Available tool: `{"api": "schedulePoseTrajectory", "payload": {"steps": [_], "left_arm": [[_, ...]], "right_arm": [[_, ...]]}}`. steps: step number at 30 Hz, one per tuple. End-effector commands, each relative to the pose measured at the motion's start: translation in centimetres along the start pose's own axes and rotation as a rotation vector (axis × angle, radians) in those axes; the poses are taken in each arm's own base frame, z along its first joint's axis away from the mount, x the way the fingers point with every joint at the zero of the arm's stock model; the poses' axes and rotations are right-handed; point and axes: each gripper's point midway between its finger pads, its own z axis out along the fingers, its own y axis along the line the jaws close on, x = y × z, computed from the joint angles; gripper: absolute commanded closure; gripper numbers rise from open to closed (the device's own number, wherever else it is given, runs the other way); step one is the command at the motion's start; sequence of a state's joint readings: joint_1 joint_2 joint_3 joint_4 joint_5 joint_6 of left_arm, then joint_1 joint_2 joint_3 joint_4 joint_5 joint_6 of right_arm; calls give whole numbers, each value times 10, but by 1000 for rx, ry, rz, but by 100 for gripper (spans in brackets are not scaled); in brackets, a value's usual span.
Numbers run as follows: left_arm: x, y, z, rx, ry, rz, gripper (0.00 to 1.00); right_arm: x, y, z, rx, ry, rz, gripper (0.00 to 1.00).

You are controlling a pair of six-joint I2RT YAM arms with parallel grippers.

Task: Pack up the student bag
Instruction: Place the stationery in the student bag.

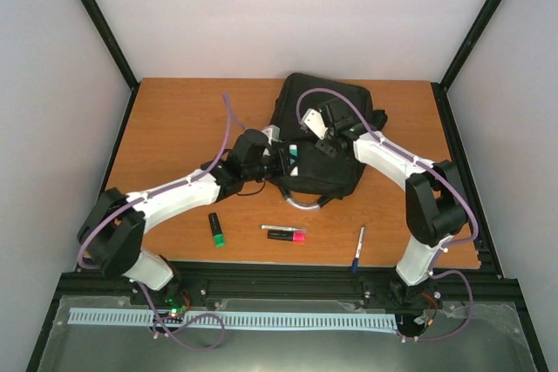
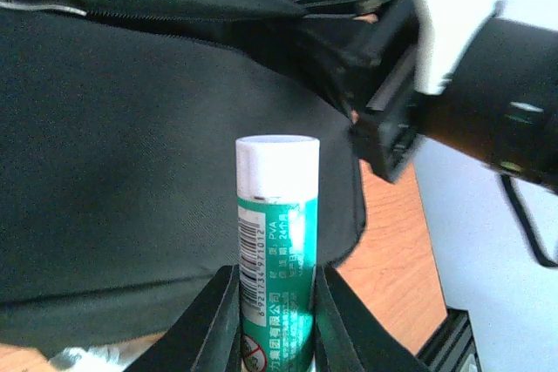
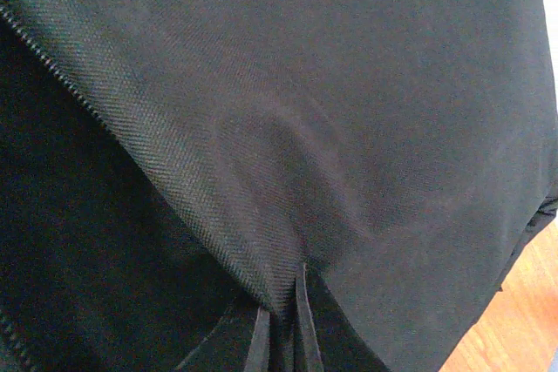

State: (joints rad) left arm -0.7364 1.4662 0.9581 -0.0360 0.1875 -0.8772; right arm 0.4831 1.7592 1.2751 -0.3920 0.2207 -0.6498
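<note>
The student bag (image 1: 342, 182), black fabric, lies at the back middle of the table, and its cloth (image 2: 131, 145) fills most of the right wrist view. My left gripper (image 1: 283, 159) (image 2: 275, 278) is shut on a green glue stick (image 2: 277, 241) with a white cap, which points at the bag. In the top view the glue stick (image 1: 294, 152) sits over the bag's left side. My right gripper (image 1: 323, 147) (image 3: 283, 330) is shut on a fold of the student bag's fabric (image 3: 349, 128), pinched between its thin fingers (image 3: 305, 320). A zip line (image 3: 52, 67) runs beside that fold.
On the wooden table (image 1: 174, 128) in front of the bag lie a green highlighter (image 1: 215, 228), a pink and black highlighter (image 1: 286, 235), a thin pale pen (image 1: 281, 227) and a blue pen (image 1: 358, 248). The bag's grey loop handle (image 1: 301, 204) points toward me.
</note>
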Motion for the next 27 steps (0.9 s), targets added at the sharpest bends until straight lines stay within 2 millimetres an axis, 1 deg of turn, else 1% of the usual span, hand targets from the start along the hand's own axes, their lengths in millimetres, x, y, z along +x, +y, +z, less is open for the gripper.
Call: {"api": "schedulePoseTrajectory", "payload": {"steps": [1,5,9,12,14,17,18,21,24,27], "left_arm": [[-17,-7,24,55,-45,-76,99],[-16,-13,55,121,-20,-122,99],[-17,-6,84,119,-9,-141,99],[-20,3,101,91,-4,-162,99],[-22,6,108,93,-1,-178,99],[-29,9,112,78,-30,-185,99],[-36,6,108,85,-64,-206,99],[-43,9,100,100,-132,-289,99],[-51,13,97,115,-192,-361,99],[-58,11,100,140,-220,-394,99]], "right_arm": [[-20,-14,-34,-5,-70,102,97],[-24,-14,-47,-36,-87,146,97],[-25,-7,-57,-86,-97,179,97],[-23,0,-65,-124,-100,196,97],[-22,5,-71,-149,-109,205,97],[-23,14,-78,-201,-127,228,97],[-24,23,-79,-243,-152,247,97],[-27,34,-79,-286,-201,270,97],[-23,39,-72,-296,-185,279,97],[-25,41,-72,-314,-191,292,97]]}}
